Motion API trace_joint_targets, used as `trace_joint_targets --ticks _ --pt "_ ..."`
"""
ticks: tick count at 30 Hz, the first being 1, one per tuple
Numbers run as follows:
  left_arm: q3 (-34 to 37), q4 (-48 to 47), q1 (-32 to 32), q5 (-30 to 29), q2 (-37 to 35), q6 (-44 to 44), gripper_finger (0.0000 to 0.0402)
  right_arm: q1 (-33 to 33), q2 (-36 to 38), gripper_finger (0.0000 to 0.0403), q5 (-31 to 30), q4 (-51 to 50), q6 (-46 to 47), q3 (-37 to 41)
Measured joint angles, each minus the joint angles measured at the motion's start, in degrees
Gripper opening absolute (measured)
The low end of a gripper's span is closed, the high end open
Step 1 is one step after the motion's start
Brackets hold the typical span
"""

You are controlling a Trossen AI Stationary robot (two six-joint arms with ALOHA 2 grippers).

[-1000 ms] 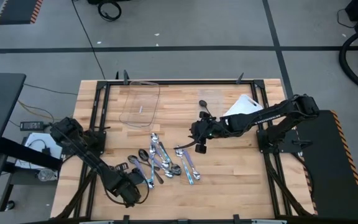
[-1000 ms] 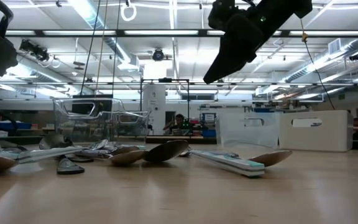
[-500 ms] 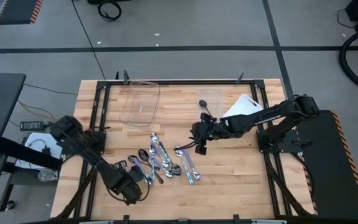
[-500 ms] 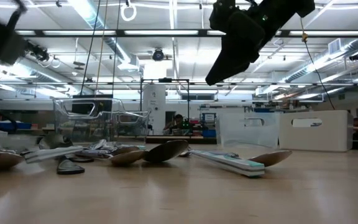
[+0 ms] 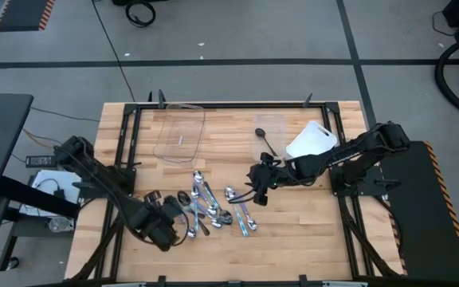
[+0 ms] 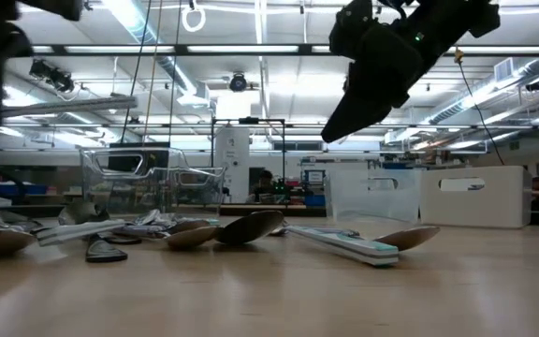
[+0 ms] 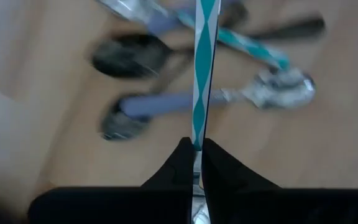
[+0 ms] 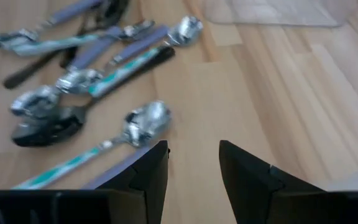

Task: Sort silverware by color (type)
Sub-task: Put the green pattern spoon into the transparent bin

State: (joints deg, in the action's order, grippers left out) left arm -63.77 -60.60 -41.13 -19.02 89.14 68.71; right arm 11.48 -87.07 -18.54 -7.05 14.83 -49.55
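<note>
A spoon with a teal-and-white patterned handle is pinched between the closed fingers of the left gripper, which is seen in the high view at the near left part of the table, just beside the heap of spoons. In the left wrist view the handle runs straight out from the fingertips, above the spoons that lie on the wood; whether the bowl end is fully free of the heap cannot be told. The step in hand is judged to be the carrying of this spoon away to its group. It should be lifted straight until it is clear of the neighbours, so that none of them is dragged along, and the grip should be kept firm because the handle is thin and could turn between the fingers. The clear container at the far side of the table is probably the place for it, but this cannot be told for sure. The right gripper is held above the table beside the heap with its fingers spread and nothing between them; it should be kept apart from the path of the left arm.
</note>
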Motion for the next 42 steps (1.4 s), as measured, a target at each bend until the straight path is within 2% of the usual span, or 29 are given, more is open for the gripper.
trace_joint_targets --ticks 4,8,18,25,37,42 --pt "0.0 -2.0 2.9 -6.2 -2.8 0.6 0.0019 1.5 0.0 0.0153 0.0 5.2 0.0 2.5" --pt "0.0 -2.7 6.5 -9.9 -5.0 -2.1 0.0026 2.4 0.0 0.0153 -0.7 5.7 1.4 3.1" --pt "0.0 -2.8 16.7 -12.5 -10.1 -16.0 0.0024 5.5 0.0 0.0153 -4.4 4.5 5.0 3.2" --pt "0.0 -2.7 24.4 -12.9 -12.5 -25.9 0.0025 6.1 0.8 0.0153 -5.9 -4.7 10.4 3.2" --pt "0.0 0.5 39.9 -12.6 -13.1 -39.0 0.0026 9.4 0.9 0.0153 -7.8 -3.7 12.7 3.2" --pt "0.0 3.8 48.3 -7.7 -13.1 -45.6 0.0026 9.9 0.9 0.0153 -10.0 -3.5 12.6 3.2"
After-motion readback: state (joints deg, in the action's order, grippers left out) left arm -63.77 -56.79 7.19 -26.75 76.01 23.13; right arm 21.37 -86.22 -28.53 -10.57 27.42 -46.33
